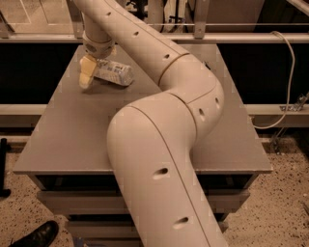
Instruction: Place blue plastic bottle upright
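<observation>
Lying on the grey counter (63, 140), the small clear blue-labelled plastic bottle (116, 74) is probably light, crushable and slick, best taken mid-body by the cream gripper (86, 73) at its end, which is open.

Grey table (63, 144), speckled floor (285, 207), perhaps glass partition (38, 14) behind.

We find the gripper (87, 76) at ten o'clock on the table (63, 144), against the left end of the lying bottle (116, 73). It covers that end, so we cannot tell whether the cap is there, or whether the two touch. The bottle's label print is too small to read. The arm (164, 144) hides the table's middle and part of its near edge, and it is cut off by the top and bottom edges. At seven o'clock, a dark shoe (36, 235) is cut off by the bottom edge.
</observation>
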Tool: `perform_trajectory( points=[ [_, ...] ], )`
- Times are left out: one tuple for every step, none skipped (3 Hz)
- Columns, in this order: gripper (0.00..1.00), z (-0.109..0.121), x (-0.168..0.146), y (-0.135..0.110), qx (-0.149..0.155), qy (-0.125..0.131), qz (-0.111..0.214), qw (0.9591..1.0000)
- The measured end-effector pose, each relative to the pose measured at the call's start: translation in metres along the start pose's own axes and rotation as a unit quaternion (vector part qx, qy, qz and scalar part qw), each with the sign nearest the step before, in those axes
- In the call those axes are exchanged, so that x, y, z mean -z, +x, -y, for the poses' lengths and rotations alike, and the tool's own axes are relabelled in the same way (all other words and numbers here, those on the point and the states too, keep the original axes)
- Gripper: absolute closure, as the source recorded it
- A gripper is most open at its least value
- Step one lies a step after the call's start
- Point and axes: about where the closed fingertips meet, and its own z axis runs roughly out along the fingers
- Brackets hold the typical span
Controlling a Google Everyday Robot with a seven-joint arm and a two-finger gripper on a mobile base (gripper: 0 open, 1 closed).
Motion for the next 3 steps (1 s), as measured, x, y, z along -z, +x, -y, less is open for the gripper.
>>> perform_trajectory(
  points=[
    [0.0,-0.0014,-0.0085,-0.0018,-0.004,0.0,-0.031,0.9995],
    [0.13,-0.0022,-0.011,-0.0037,-0.01,0.001,-0.052,0.9986],
    [0.37,0.0011,-0.008,-0.0052,-0.015,0.005,-0.058,0.9982]
  ],
)
